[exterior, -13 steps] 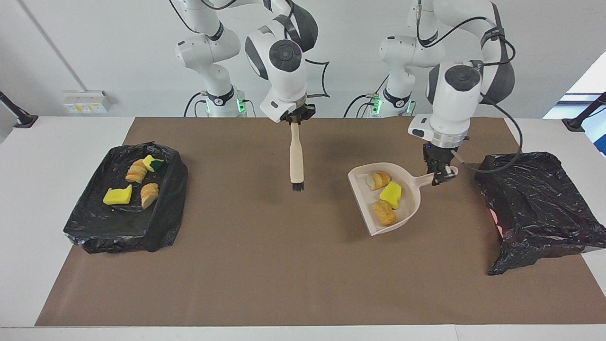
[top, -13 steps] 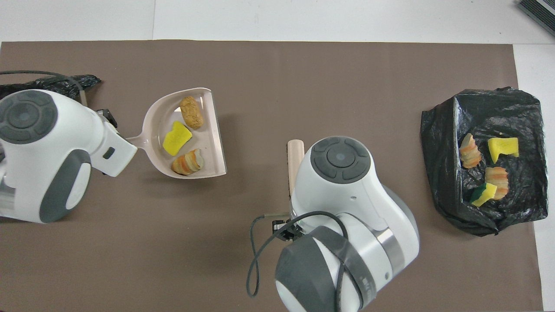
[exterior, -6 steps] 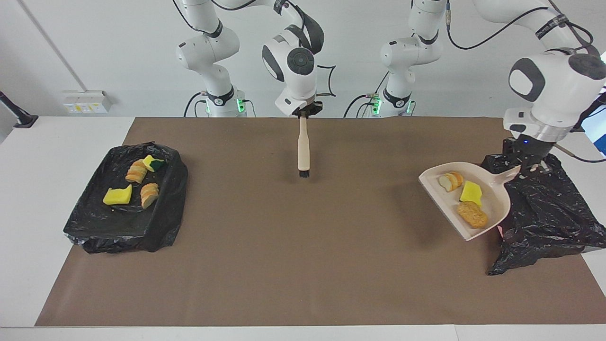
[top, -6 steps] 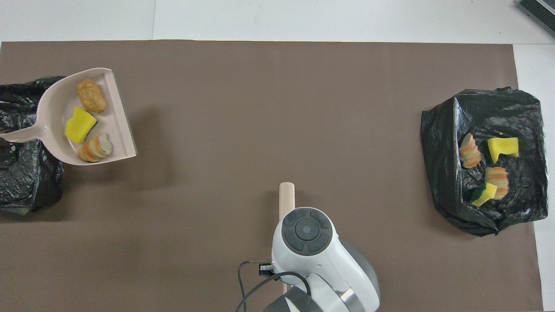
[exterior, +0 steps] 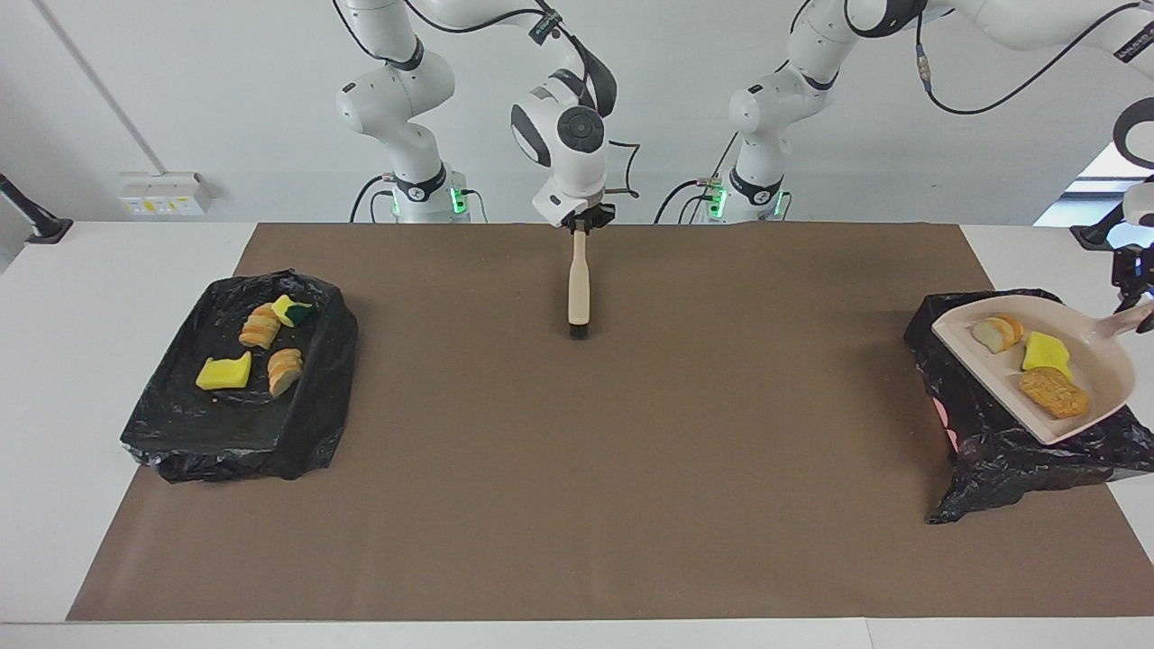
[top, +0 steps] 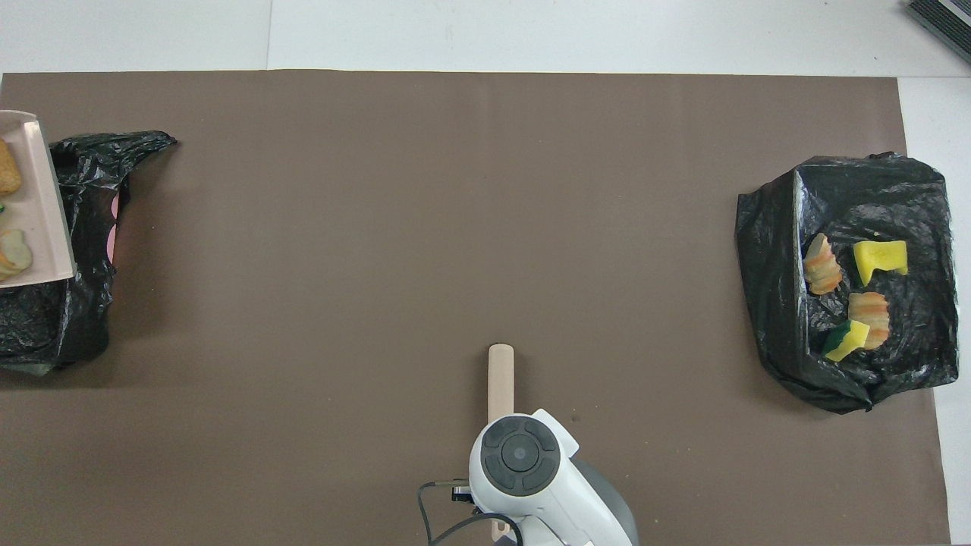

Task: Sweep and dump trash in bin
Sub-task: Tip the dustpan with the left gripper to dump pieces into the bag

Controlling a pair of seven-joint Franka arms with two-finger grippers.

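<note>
I am holding the dustpan (exterior: 1037, 365) with three trash scraps (exterior: 1046, 353) over the black-bagged bin (exterior: 1010, 451), left gripper (exterior: 1138, 311) pinching its handle at three o'clock; right gripper (exterior: 581, 222) is clamping the brush (exterior: 578, 288) above the mat (exterior: 577, 451).

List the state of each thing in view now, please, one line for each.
Dustpan: held up over the bin, three scraps in it, not yet dumped.
Bin: bag-lined, under the dustpan.
Brush: held roughly level, bristles down.
Tray: bag-covered, four scraps on it.
Left gripper: shut on dustpan handle.
Right gripper: shut on brush.
</note>
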